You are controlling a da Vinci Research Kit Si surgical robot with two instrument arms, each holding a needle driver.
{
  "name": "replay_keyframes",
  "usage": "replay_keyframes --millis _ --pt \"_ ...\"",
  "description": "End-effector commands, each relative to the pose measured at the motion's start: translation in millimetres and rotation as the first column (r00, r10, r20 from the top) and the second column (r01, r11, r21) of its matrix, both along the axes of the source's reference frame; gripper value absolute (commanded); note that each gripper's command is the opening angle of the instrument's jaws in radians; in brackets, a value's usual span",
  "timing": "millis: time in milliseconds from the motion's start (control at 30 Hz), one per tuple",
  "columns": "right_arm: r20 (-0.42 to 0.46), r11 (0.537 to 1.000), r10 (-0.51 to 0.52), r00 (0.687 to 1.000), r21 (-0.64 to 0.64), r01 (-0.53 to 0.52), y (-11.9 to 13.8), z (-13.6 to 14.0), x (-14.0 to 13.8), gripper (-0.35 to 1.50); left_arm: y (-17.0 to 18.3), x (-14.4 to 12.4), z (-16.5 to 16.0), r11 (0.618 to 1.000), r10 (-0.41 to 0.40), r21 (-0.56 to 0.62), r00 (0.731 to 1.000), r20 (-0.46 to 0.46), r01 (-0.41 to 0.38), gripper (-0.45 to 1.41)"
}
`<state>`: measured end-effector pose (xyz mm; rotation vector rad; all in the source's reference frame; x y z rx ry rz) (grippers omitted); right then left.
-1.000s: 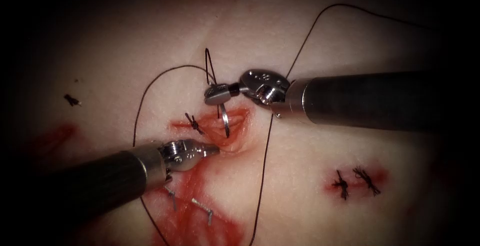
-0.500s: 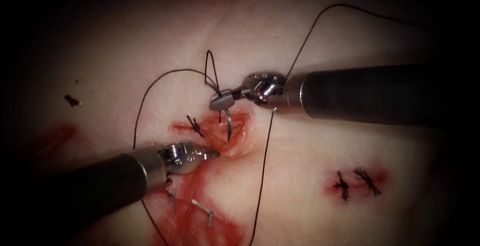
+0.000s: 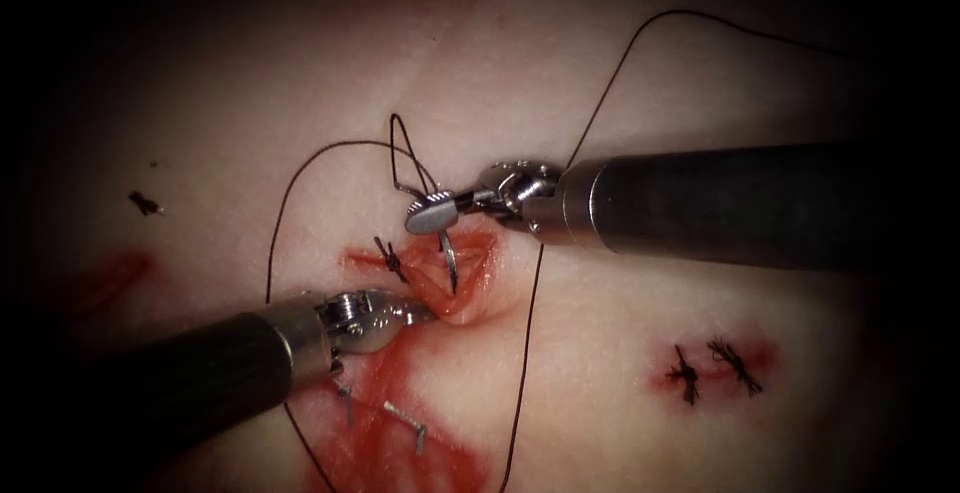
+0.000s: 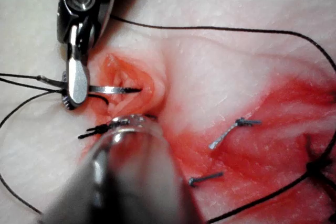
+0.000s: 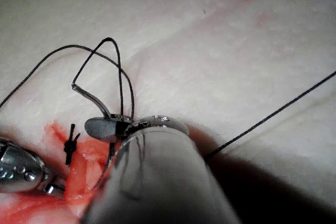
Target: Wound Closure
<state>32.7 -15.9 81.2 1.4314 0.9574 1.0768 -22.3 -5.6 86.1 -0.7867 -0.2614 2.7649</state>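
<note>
Left to right. A cut end of thread (image 3: 146, 201) lies well apart from both tools on the far left of the tissue (image 3: 620, 353). The left tool (image 3: 425, 310) rests its tip against the lower lip of the cut (image 3: 462, 271); its jaws look closed, perhaps pinching the wound edge, though the view does not settle this. Below those jaws, two grey knotted pieces of thread lie on the red-stained tissue (image 3: 400, 443). Just above the left jaws, a finished knot (image 3: 390, 256) closes the cut's left end.

The right tool (image 3: 432, 215) has its jaws clamped on the needle (image 3: 450, 258) near its swaged end. The curve descends from the jaws into the open cut, with the point at the wound floor; whether it has entered tissue cannot be told. The thread (image 3: 527, 333) loops above these jaws and trails away on both sides.

Further right, two tied stitches (image 3: 712, 365) close a separate small cut.

Progress, as judged: one knot placed on this wound, the middle of the cut open and unsutured.
</note>
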Motion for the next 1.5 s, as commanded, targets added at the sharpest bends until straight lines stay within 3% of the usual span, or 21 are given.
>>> replay_keyframes --millis 33,333,567,1133,1500 --pt "0.003 1.0 -0.009 1.0 0.019 0.009 -1.0 0.5 0.8 -0.35 0.1 -0.5 0.7 1.0 0.001 0.0 1.0 0.002 -0.001 0.02" --pt "0.012 0.997 -0.03 0.999 0.077 0.029 -3.8 -1.1 0.0 -0.35 0.1 -0.4 0.7 1.0 0.002 0.0 1.0 0.002 -0.002 0.02" --pt "0.031 0.993 -0.028 0.999 0.117 0.024 -4.9 -0.5 -0.5 -0.35 0.0 -0.4 0.7 1.0 0.002 0.0 1.0 0.002 -0.002 0.02" --pt "0.049 0.982 -0.004 0.999 0.188 -0.005 -5.0 -0.4 -0.7 -0.35 0.0 -0.5 0.7 1.0 0.001 -0.001 1.0 0.001 -0.001 0.0" --pt "0.043 0.915 0.095 0.995 0.39 -0.104 -7.9 0.7 -1.0 -0.35 -0.1 -0.4 0.7 1.0 0.003 -0.002 1.0 0.002 -0.003 0.0"
